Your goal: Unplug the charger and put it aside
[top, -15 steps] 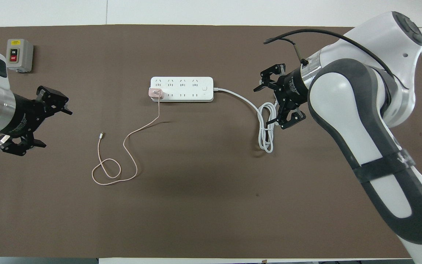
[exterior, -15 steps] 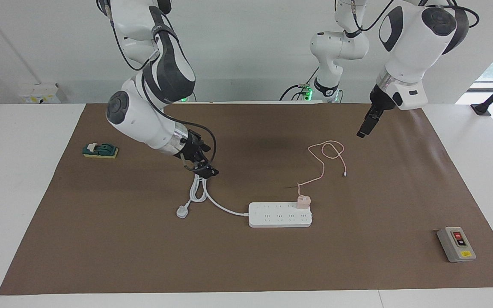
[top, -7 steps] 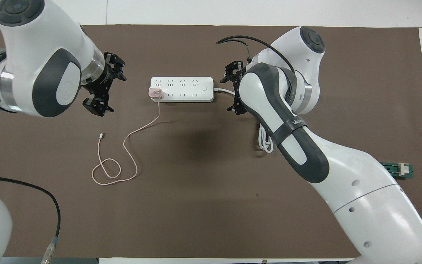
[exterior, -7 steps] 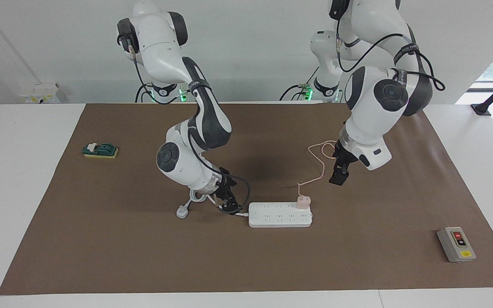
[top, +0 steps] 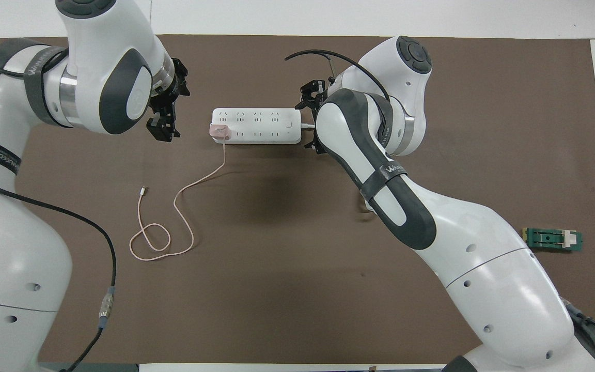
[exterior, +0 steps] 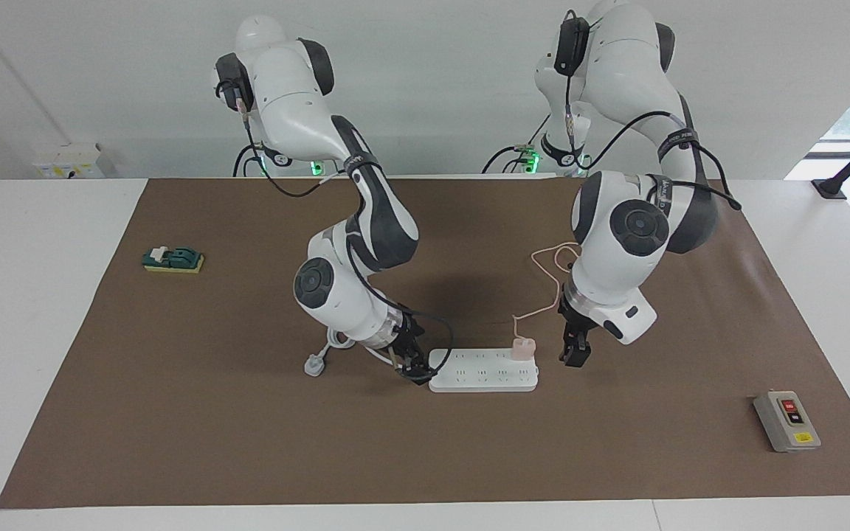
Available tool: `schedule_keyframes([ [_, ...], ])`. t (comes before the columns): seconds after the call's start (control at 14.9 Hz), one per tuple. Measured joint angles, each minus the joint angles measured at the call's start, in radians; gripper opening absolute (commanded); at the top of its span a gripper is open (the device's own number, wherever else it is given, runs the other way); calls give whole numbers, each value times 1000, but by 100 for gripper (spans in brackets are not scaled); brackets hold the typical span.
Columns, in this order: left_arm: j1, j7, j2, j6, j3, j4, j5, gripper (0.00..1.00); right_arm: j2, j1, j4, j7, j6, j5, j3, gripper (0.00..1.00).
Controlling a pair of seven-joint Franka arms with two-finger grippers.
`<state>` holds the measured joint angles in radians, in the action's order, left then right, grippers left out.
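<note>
Two arms reach low over the brown mat [exterior: 174, 413]. We see the strip [exterior: 482, 370] lying flat mid-table, a white bar of sockets, and the only thing held in it is the charger [exterior: 522, 348], a small pink cube standing upright in the socket row nearer the robots, at the end toward the left arm. Its pink cable [top: 184, 194] runs from the cube toward the robots, loops once on the mat and ends in a loose tip.

Our left gripper [exterior: 574, 355] hangs just beside that end of the strip, close to the charger but apart from it; in the overhead view its fingers [top: 164, 129] stand spread with nothing between them. Our right gripper [exterior: 415, 371] sits at the strip's other end, where the white cord [exterior: 373, 355] leaves it, its jaws parted on either side of that end; whether they press on the strip we cannot tell.

The cord's plug [exterior: 313, 364] lies on the mat toward the right arm's end. A grey switch box [exterior: 786, 421] sits near the mat's edge at the left arm's end, farther from the robots, and a green block [exterior: 173, 259] at the right arm's end. Between the strip and the switch box the mat is bare, as is the wide band farther from the robots.
</note>
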<state>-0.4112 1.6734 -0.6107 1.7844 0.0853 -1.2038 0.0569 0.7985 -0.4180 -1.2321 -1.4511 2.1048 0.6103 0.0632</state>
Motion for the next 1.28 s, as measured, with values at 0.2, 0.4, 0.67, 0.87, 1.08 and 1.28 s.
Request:
schedule_keyframes([
  [0.2,-17,18,-3,22,1,-4,3,100,29,-2,6,-33,26,23,-10,100],
  [0.4,-29,21,-3,91,2,-35,4,100,38,-1,8,-38,27,52,-12,100],
  [0.67,-53,32,8,189,3,-134,6,100,43,-2,9,-38,38,64,-13,100],
  [0.87,-64,38,34,211,3,-203,6,100,50,-9,13,-38,60,65,-14,100],
  [1.08,-79,51,64,227,4,-261,6,100,54,-11,15,-38,73,65,-14,100],
  [1.28,-97,71,77,252,4,-302,6,100,70,-13,15,-38,97,65,-14,100],
])
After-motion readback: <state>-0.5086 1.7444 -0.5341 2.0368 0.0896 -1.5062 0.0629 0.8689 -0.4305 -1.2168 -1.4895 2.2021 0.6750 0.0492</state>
